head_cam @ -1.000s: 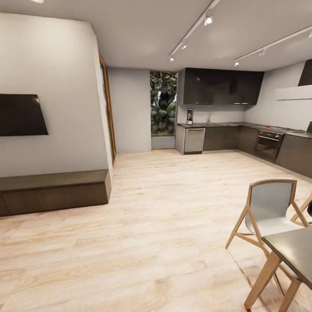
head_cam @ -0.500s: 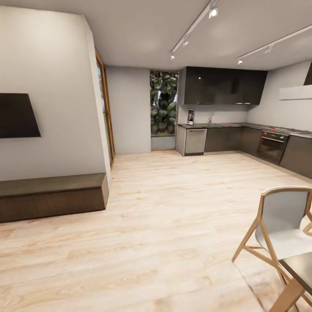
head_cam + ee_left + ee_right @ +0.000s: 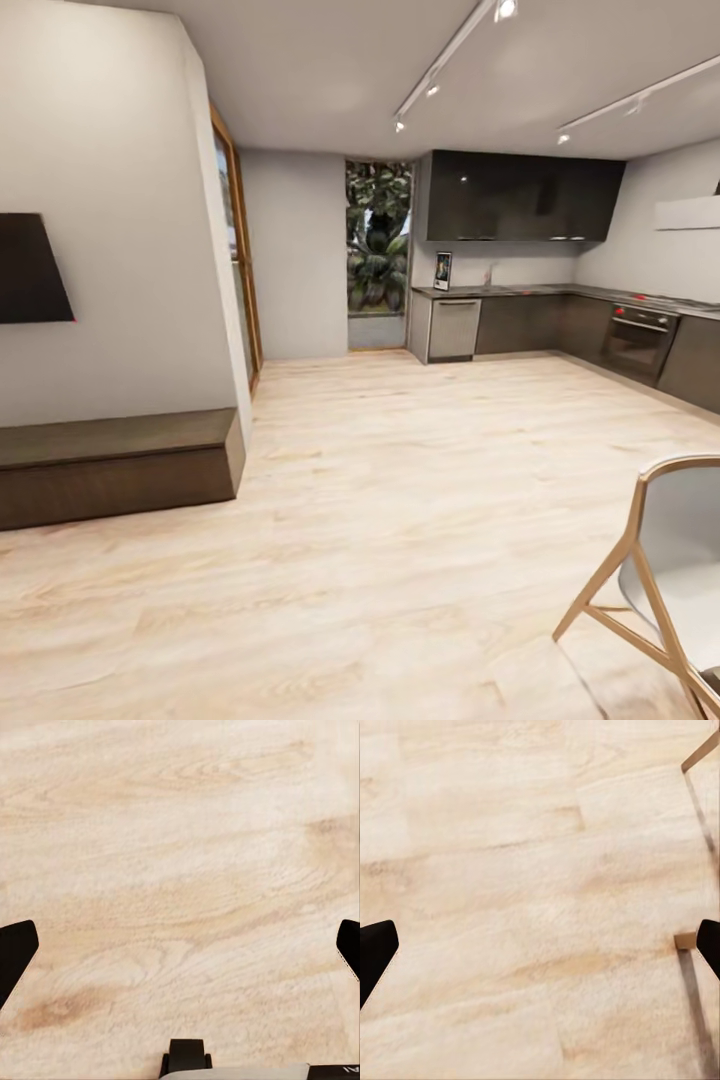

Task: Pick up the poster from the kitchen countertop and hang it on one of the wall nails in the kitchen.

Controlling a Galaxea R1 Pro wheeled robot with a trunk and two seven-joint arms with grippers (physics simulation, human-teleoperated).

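Far off on kitchen countertop [image 3: 520, 291] — poster [image 3: 442, 271]

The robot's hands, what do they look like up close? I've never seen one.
Little of them shows. In each wrist picture, two black fingertips poke in from the edges, over pale wooden floor: smooth, matte, with rounded corners. The left hand also has a small black block and a light grey strip at its base. The right hand shows the same black tips. No cables are visible, and the arms cannot be seen.
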